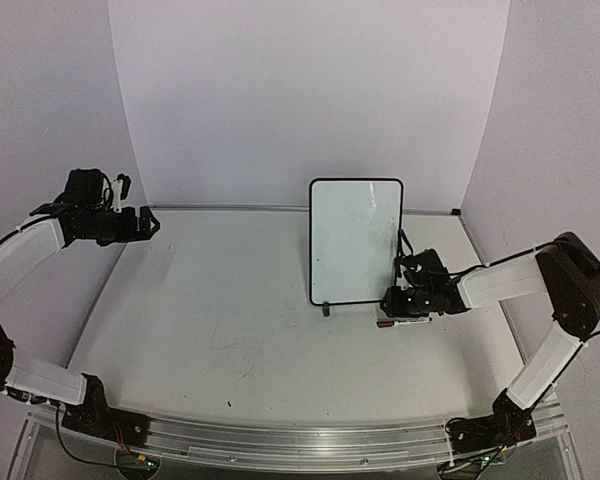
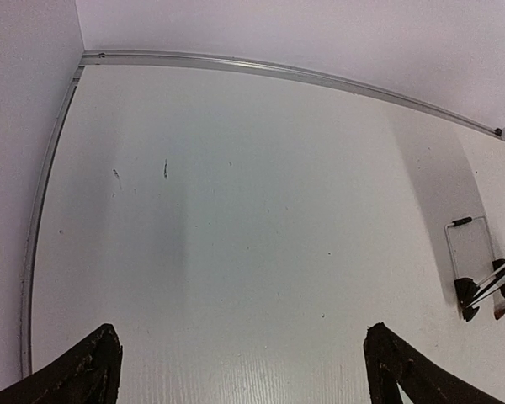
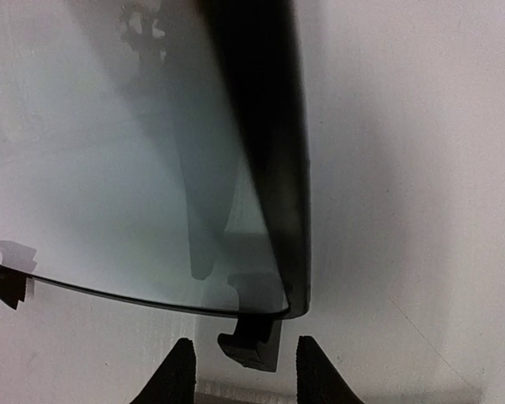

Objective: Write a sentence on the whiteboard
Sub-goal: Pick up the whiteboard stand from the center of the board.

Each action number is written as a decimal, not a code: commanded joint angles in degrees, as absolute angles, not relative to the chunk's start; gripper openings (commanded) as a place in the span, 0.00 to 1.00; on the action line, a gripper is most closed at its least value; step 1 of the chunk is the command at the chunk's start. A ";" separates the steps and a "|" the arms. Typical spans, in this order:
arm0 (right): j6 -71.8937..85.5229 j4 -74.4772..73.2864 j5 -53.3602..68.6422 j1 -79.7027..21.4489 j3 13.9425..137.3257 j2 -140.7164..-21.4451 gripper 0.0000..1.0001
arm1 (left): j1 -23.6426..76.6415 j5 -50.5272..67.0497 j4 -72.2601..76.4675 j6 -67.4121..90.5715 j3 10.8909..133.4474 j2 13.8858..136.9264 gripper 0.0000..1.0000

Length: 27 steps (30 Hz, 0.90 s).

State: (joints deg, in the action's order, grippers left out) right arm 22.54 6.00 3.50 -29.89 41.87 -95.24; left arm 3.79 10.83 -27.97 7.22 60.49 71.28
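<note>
The whiteboard (image 1: 355, 240) stands upright on its two black feet at mid-table, and no sentence shows on its white face. My right gripper (image 1: 390, 303) is low at the board's lower right corner. In the right wrist view its dark fingertips (image 3: 178, 374) stand apart, a narrow gap between them, with the board's right foot (image 3: 251, 341) just beyond the tips and the blurred black frame (image 3: 269, 168) rising above. My right gripper (image 3: 246, 374) holds nothing that I can see. My left gripper (image 1: 150, 222) hangs wide open and empty, high at the far left. The whiteboard (image 2: 470, 252) shows small at the right of the left wrist view.
A small red-and-white object (image 1: 385, 322) lies on the table right under the right gripper. A metal rail (image 2: 278, 71) runs along the table's back edge and down its left side. White walls close in behind and on both sides.
</note>
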 commanded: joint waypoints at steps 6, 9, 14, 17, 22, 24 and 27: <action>20.57 10.45 -1.38 -33.33 42.89 -98.55 0.29 | 4.02 11.70 -26.27 6.17 60.81 73.06 0.99; 20.58 10.55 -4.07 -34.26 42.73 -99.05 0.24 | 4.00 12.12 -26.28 6.28 60.90 73.49 0.99; 20.90 10.71 -7.06 -35.11 41.63 -98.43 0.16 | 4.04 12.33 -26.28 6.26 60.91 73.57 0.99; 20.51 10.64 -7.66 -35.62 41.28 -98.07 0.12 | 4.41 14.30 -25.65 6.15 60.60 73.48 0.99; 19.73 10.39 -7.89 -36.44 40.48 -97.55 0.09 | 13.45 15.12 -23.78 7.27 61.38 74.71 0.99; 19.53 10.39 -8.08 -36.75 40.10 -97.47 0.08 | 19.42 16.12 -20.51 9.91 61.83 76.38 0.99; 19.42 10.43 -8.19 -37.31 39.78 -97.47 0.07 | 27.10 22.23 -12.14 12.91 62.57 81.04 0.99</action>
